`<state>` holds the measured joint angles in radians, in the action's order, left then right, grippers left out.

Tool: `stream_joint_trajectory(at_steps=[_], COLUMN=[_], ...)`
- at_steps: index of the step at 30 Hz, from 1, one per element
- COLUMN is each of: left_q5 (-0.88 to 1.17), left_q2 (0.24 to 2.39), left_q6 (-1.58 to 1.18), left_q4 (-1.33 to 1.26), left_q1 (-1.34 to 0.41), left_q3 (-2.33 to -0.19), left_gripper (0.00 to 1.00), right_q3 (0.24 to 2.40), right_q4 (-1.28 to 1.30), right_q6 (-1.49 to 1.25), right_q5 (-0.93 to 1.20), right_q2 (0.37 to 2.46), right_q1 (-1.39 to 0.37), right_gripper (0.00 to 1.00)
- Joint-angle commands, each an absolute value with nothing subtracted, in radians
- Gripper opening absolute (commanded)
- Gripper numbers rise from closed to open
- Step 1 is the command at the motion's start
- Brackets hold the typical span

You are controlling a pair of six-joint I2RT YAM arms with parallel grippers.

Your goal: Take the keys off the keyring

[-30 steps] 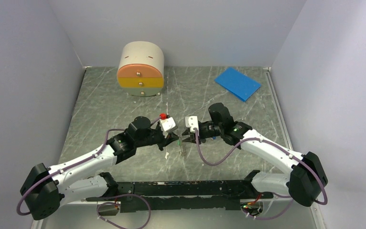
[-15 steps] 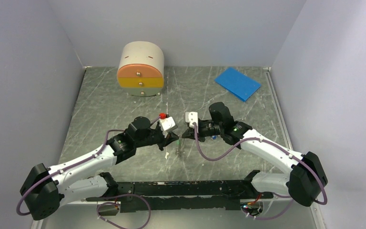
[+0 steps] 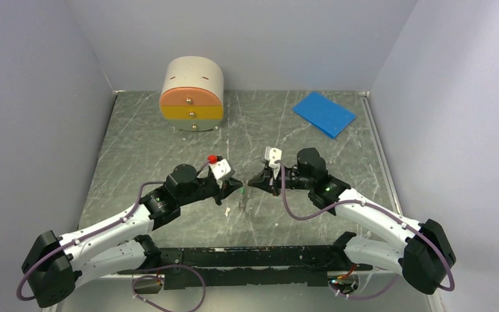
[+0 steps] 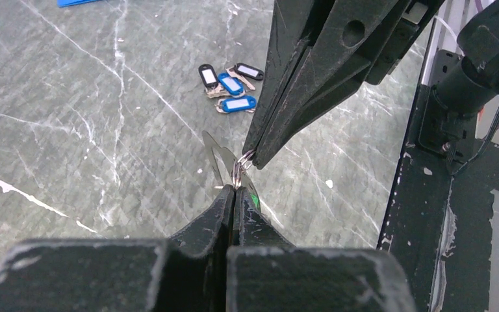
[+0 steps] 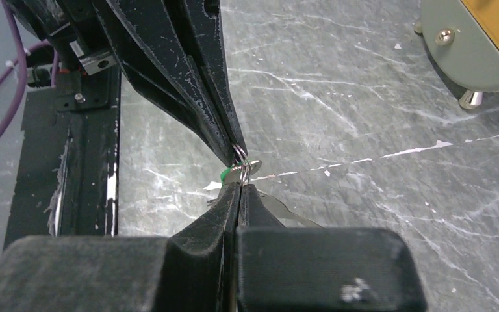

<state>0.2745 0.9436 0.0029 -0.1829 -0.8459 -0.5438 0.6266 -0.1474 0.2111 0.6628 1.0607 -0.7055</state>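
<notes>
Both grippers meet tip to tip over the table's near middle. My left gripper (image 3: pixel 237 188) (image 4: pixel 236 191) is shut on the keyring (image 4: pixel 239 170), a small silvery ring. My right gripper (image 3: pixel 252 182) (image 5: pixel 240 185) is shut on the same keyring (image 5: pixel 242 161) from the opposite side. The keys (image 3: pixel 241 203) hang below the ring: a green tag (image 4: pixel 253 195) (image 5: pixel 226 174) and a silvery blade (image 4: pixel 216 162) (image 5: pixel 289 212). The ring is held well above the table.
Small blue and black tags (image 4: pixel 230 88) lie loose on the table beyond the grippers. A drawer unit (image 3: pixel 192 94) stands at the back left and a blue sheet (image 3: pixel 323 114) at the back right. A black rail (image 3: pixel 247 257) runs along the near edge.
Both wrists have turned and risen slightly, and the right gripper has closed on the ring. The hanging key has shifted a little to the left.
</notes>
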Motion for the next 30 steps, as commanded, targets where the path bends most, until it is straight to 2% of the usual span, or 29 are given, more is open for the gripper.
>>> stream_joint_trajectory(at_steps=[1,9,18,21,26,27,30], left_q5=[0.252,0.205,0.255,0.256,0.236,0.231,0.238], left_q2=[0.936,0.897,0.994,1.041,1.002,0.986,0.958], left_q6=[-0.048,-0.131,-0.311,-0.349,-0.279,-0.255,-0.192], left_q4=[-0.209,-0.277,-0.428,-0.486,-0.35,-0.308,-0.226], left_q1=[-0.844,-0.844,-0.845,-0.844,-0.844,-0.844,-0.844], left_q3=[-0.505,-0.442,-0.392,-0.383,-0.441,-0.457,-0.504], left_gripper=[0.02,0.03,0.03,0.03,0.03,0.03,0.03], right_q3=[0.605,0.458,0.359,0.356,0.372,0.377,0.422], right_q4=[-0.37,-0.653,-0.835,-0.824,-0.66,-0.616,-0.448], right_q6=[0.077,-0.101,-0.191,-0.184,-0.103,-0.081,-0.013], right_q5=[0.703,0.549,0.465,0.5,0.556,0.561,0.575], right_q2=[1.027,0.926,0.876,0.885,0.867,0.859,0.839], right_q1=[-0.695,-0.685,-0.686,-0.685,-0.686,-0.686,-0.686], right_gripper=[0.0,0.0,0.0,0.0,0.0,0.03,0.23])
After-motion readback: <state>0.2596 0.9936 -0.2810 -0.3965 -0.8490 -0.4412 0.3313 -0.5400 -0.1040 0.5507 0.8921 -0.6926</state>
